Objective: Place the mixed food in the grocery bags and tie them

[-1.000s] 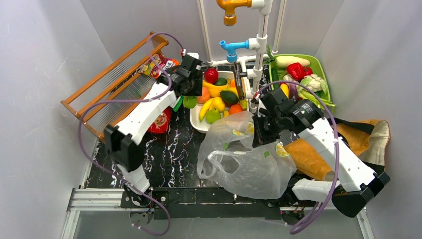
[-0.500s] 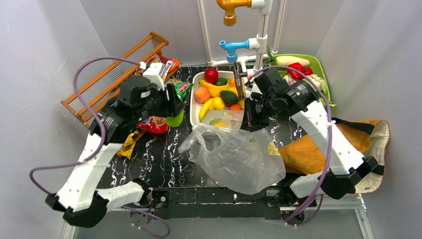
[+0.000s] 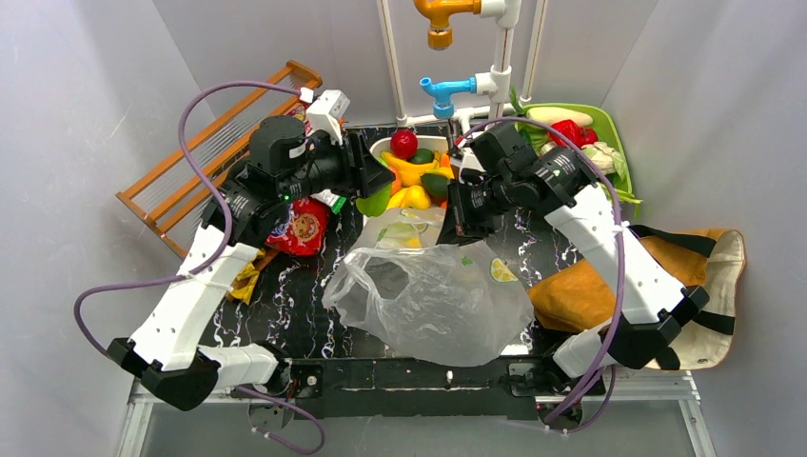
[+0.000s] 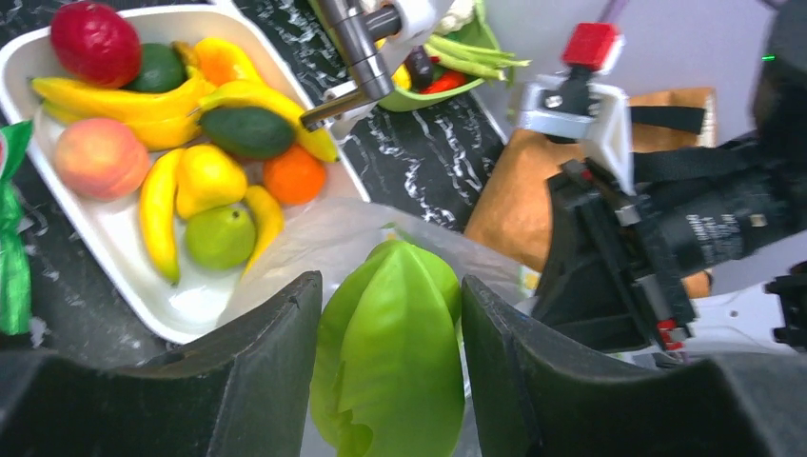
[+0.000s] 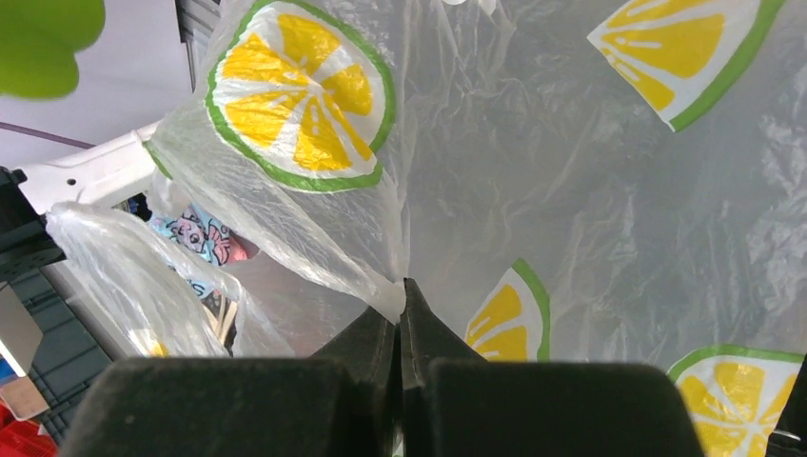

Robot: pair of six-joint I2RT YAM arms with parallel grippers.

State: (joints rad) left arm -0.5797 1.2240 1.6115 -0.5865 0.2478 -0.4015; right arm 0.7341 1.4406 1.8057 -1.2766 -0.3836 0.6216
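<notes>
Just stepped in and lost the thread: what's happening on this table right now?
The right pincer is shut on the rim of the clear lemon-print bag, holding its mouth up beside the white tray of toy fruit. The left pincer grips a green ridged fruit near that opening, not yet released. The tan tote lies to the right.

Wooden slatted rack [image 3: 205,162], rear left. White tray [image 4: 200,303] and green tray [image 3: 617,143] at the back of black marbled tabletop [image 3: 305,295]. White pipework [image 3: 501,57] above, with orange tap [image 3: 438,17] and blue tap [image 3: 442,93].
</notes>
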